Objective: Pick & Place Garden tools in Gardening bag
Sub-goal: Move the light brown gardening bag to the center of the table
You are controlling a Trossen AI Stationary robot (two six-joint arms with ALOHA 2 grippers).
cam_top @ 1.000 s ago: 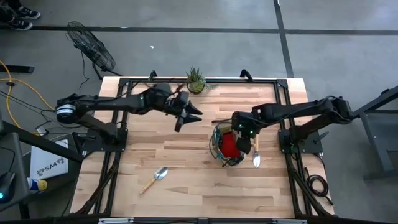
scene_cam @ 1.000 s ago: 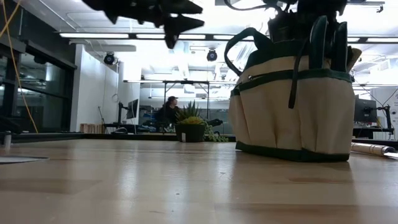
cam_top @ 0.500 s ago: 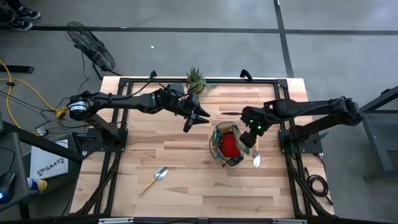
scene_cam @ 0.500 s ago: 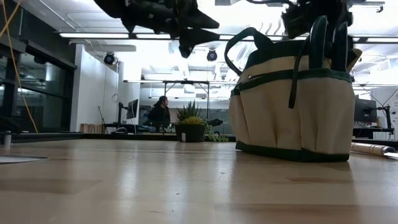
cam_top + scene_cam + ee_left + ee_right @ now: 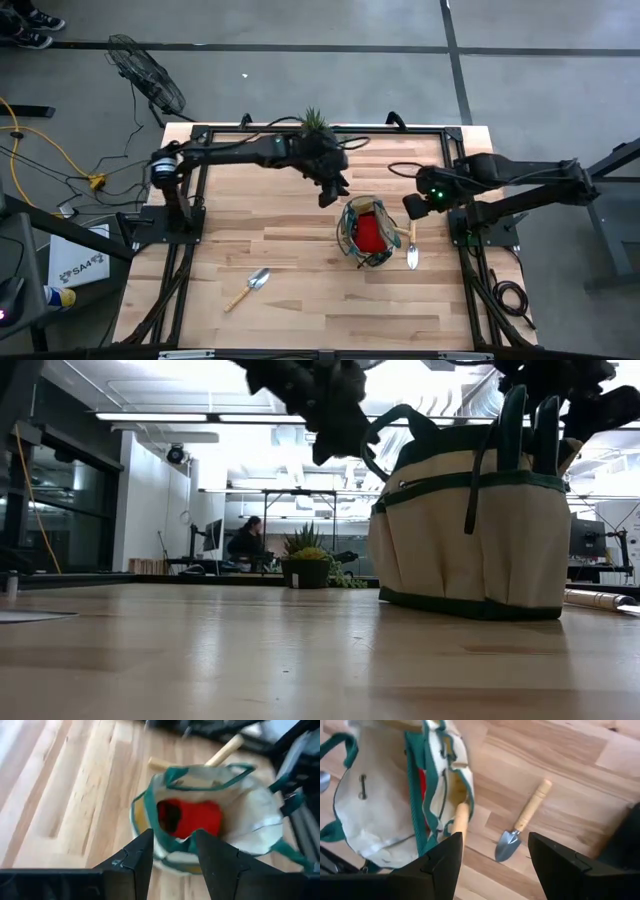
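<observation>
1. The gardening bag (image 5: 365, 233) stands on the desk (image 5: 300, 300) toward its right edge, a red glove (image 5: 192, 817) inside.
2. One trowel (image 5: 411, 250) lies just beside the bag on its right-edge side; another trowel (image 5: 248, 288) lies toward the front edge.
3. The left gripper (image 5: 335, 190) hangs just beside the bag, fingers (image 5: 135, 857) apart, holding nothing.
4. The right gripper (image 5: 412, 206) hovers near the bag, fingers (image 5: 445, 860) released.

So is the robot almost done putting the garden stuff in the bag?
Partly. The red glove is already inside the gardening bag, and a wooden handle pokes out of it. Neither the left gripper nor the right gripper is carrying anything. Left: one trowel beside the bag and another trowel farther off.
</observation>
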